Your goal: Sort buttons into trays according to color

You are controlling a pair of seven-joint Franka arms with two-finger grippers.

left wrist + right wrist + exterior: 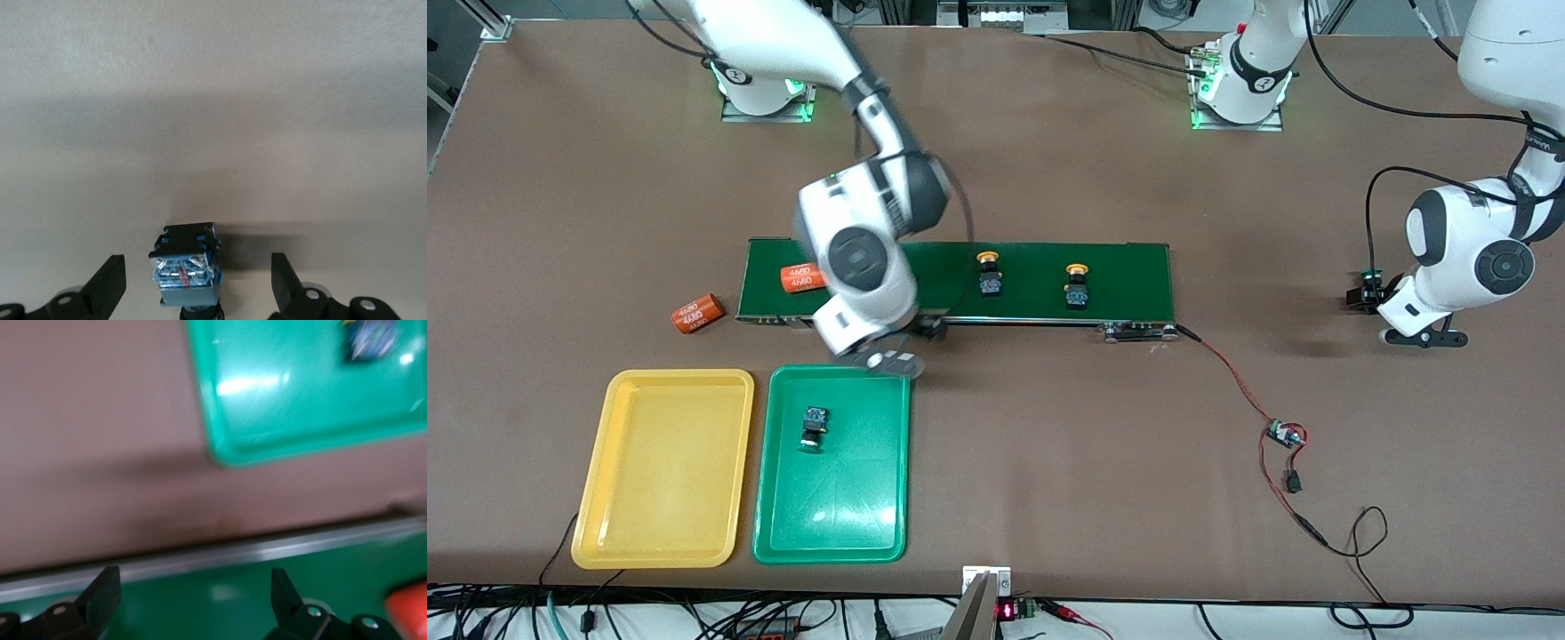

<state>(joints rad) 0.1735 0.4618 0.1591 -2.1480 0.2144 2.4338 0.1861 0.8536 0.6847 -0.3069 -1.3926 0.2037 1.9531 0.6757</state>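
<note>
Right end effector (889,360) open and empty over the edge of the long dark-green conveyor belt (1120,267) by the shallow green plastic tray (827,556); left end effector (197,261) open, low over the brown bench (213,100) at the left arm's end, straddling a tiny black-and-blue push-button switch (187,267), cap colour unreadable. Best bet: centre on the body, close squarely across flat sides, lift straight, check cap before picking a tray. Yellow-capped switch (988,274) and its twin (1077,286) lying on belt, one more switch (814,427) lying in green tray.
</note>
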